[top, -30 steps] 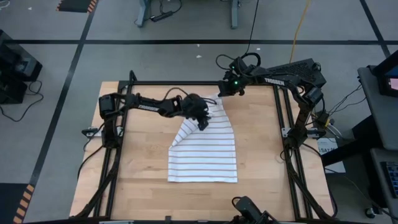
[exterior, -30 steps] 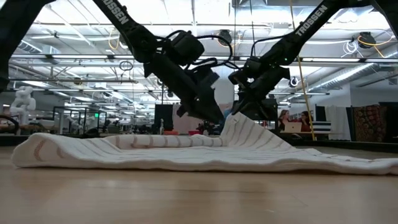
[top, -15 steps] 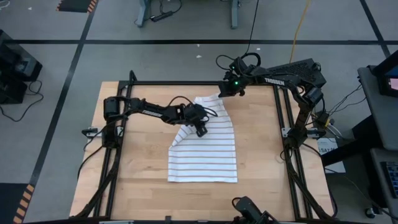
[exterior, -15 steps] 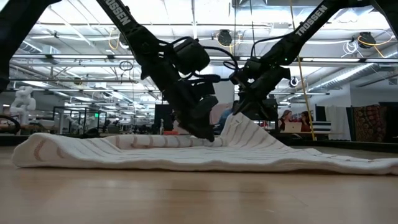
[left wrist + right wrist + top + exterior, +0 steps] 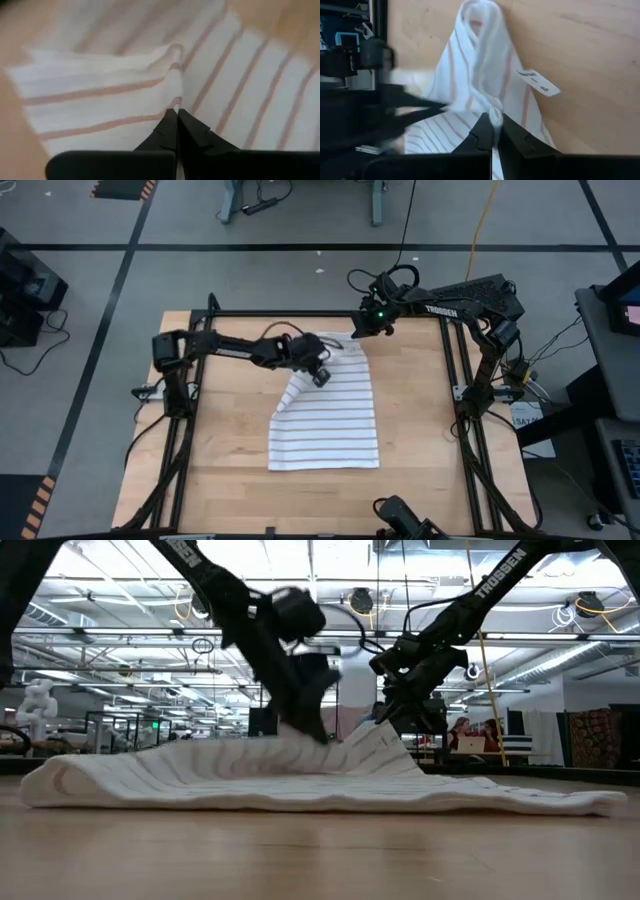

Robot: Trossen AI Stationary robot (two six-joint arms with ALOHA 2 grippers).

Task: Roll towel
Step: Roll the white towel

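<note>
High view: the towel [image 5: 325, 415] lies on the wooden table [image 5: 230, 470], its far edge lifted and folded, with the left gripper [image 5: 321, 372] over its far left part and the right gripper [image 5: 357, 332] at its far right corner. Low view: both grippers hold the raised far edge above the flat cloth. Wrist views: the left gripper [image 5: 177, 114] is pinched closed on a fold, the right gripper [image 5: 493, 120] closed on a bunched corner beside a small white tag [image 5: 538, 82].

Two dark arms, white TROSSEN lettering, black cables
</note>
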